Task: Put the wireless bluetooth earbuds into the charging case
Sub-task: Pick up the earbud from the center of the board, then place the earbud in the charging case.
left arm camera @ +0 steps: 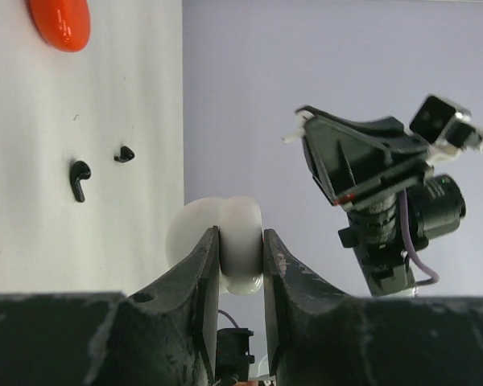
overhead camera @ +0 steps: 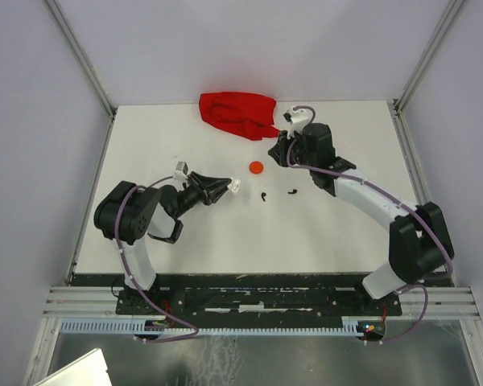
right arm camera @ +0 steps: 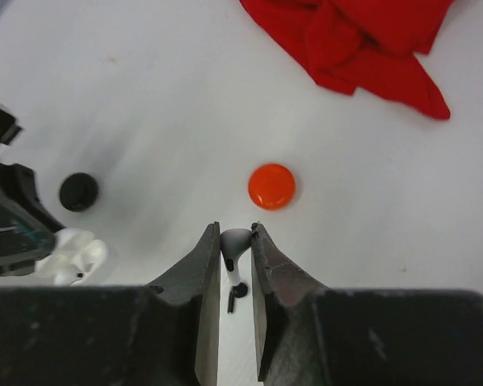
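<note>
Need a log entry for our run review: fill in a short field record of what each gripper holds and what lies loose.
left gripper: shut on white case
right gripper: shut on pale earbud
black earbuds: two, loose on table
orange-red disc: on table, untouched
red cloth: bunched at far edge

Crumpled red fabric cloth [overhead camera: 237,115] is lying at 12 o'clock on the white table [overhead camera: 185,233]. Round orange-red plastic disc [overhead camera: 256,167] is sitting at the cloth's 5 o'clock.

From the disc:
- 6 o'clock: black comma-shaped plastic earbud [overhead camera: 262,196] is lying on the table.
- 4 o'clock: second black earbud [overhead camera: 292,191] is lying apart from the first.
- 7 o'clock: left gripper [left arm camera: 241,237] is clamping the rounded white plastic charging case [left arm camera: 225,217].
- 2 o'clock: right gripper [right arm camera: 236,233] is pinching the small white plastic earbud [right arm camera: 234,244].
</note>
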Controlling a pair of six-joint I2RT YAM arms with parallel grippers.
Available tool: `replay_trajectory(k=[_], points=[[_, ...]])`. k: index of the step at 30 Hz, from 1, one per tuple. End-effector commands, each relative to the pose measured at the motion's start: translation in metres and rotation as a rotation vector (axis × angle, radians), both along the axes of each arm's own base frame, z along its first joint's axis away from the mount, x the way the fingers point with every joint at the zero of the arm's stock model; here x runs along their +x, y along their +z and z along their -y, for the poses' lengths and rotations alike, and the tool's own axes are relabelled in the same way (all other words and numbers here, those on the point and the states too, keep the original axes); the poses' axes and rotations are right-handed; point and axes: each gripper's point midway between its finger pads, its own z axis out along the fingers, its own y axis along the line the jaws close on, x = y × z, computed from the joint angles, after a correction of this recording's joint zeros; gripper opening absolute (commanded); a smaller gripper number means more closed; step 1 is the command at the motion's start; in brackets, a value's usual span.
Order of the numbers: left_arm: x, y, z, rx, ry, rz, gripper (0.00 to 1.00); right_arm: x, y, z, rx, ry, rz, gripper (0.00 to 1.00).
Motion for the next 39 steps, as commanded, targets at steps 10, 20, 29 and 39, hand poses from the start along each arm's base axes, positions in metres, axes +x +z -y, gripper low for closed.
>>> replay_trajectory(k=[10, 20, 29, 39], points=[[0.001, 0.056, 0.038, -0.097, -0.059, 0.126, 0.03, -0.081, 0.108, -0.023, 0.292, 0.178, 0.558, 0.02], [-0.006, 0.065, 0.044, -0.105, -0.075, 0.143, 0.03, -0.104, 0.084, -0.06, 0.254, 0.32, 0.673, 0.02], [-0.011, 0.072, 0.044, -0.1, -0.085, 0.159, 0.03, -0.098, 0.06, -0.068, 0.218, 0.337, 0.668, 0.02], [-0.016, 0.072, 0.044, -0.089, -0.093, 0.165, 0.03, -0.096, 0.058, -0.067, 0.204, 0.327, 0.666, 0.01]])
